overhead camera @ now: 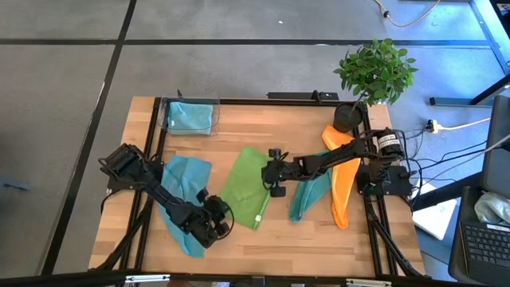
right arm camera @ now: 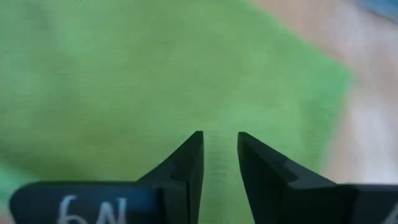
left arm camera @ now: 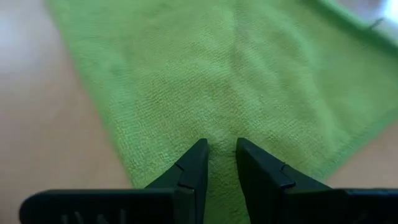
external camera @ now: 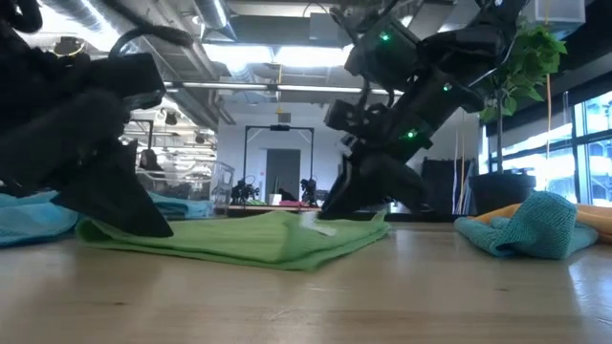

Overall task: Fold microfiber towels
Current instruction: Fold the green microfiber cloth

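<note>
With the lime green towel [overhead camera: 249, 186] lying folded mid-table, the left gripper [left arm camera: 220, 151] and right gripper [right arm camera: 219, 144] each moved over its fabric with empty, partly open fingers at opposite edges, and a clean fold probably called for lifting both together, evenly.

- Both arms are showing black, jointed links, seen from above.
- The right arm is wearing a silver band with a white label near its base.
- Green lights are glowing on the right arm's housing.
- The right hand [right arm camera: 220, 155] is bearing white lettering; its fingers [right arm camera: 186, 163] are tapering to wedges.
</note>
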Action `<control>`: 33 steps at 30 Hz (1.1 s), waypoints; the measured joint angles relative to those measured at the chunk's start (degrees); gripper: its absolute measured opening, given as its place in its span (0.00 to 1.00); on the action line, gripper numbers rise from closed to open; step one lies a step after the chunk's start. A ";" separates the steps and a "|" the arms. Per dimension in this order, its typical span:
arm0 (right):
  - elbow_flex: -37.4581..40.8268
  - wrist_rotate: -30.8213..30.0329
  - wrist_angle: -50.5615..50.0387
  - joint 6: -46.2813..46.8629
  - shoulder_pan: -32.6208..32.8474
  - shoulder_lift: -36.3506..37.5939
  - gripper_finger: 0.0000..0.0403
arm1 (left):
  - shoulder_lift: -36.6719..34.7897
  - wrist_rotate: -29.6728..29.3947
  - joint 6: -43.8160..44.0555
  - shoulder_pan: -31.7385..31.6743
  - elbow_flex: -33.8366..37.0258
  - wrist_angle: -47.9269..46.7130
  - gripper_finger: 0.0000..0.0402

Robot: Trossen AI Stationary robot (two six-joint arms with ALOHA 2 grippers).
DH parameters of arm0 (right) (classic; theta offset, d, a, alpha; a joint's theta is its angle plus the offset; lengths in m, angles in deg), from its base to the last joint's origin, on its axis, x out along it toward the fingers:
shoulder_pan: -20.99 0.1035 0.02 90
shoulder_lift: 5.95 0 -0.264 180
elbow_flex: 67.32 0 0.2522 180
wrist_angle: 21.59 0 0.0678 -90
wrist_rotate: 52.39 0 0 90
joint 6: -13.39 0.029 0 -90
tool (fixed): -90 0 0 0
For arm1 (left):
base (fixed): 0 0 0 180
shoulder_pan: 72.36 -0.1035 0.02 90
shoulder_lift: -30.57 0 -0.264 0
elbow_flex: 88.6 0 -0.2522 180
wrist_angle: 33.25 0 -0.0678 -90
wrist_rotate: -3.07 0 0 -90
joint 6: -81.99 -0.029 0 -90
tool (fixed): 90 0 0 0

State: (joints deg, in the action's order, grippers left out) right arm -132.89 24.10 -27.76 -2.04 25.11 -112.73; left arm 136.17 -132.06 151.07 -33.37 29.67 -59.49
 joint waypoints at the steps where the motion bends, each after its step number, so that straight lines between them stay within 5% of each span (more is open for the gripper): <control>1: 0.00 3.71 -0.29 -1.13 0.03 0.09 0.24 | 0.00 0.01 -0.03 0.17 0.00 1.55 0.19; 6: -0.06 24.73 0.29 -0.52 3.10 2.17 0.19 | 0.00 -3.64 -7.59 0.76 0.00 8.70 0.19; 9: -0.07 29.54 0.02 0.71 6.01 2.56 0.18 | -0.11 -3.78 -11.86 0.91 0.00 9.52 0.19; 15: 0.02 22.97 2.21 -4.76 13.12 1.92 0.20 | -0.22 -3.38 -30.89 4.09 0.00 9.44 0.19; 18: -0.02 16.81 4.52 -9.99 15.99 1.92 0.24 | -0.23 -8.79 -36.34 6.38 0.00 9.13 0.19; 28: -0.07 13.32 13.21 -16.65 18.21 -0.36 0.54 | -0.24 -12.95 -36.20 7.98 -0.02 9.12 0.19; 33: -0.06 14.51 16.00 -17.68 19.14 -4.05 0.58 | -0.24 -14.55 -36.20 7.84 -0.02 9.12 0.19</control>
State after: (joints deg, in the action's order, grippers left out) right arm -132.96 38.62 -11.77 -19.72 44.25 -116.78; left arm 135.93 -146.61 114.87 -25.53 29.65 -50.37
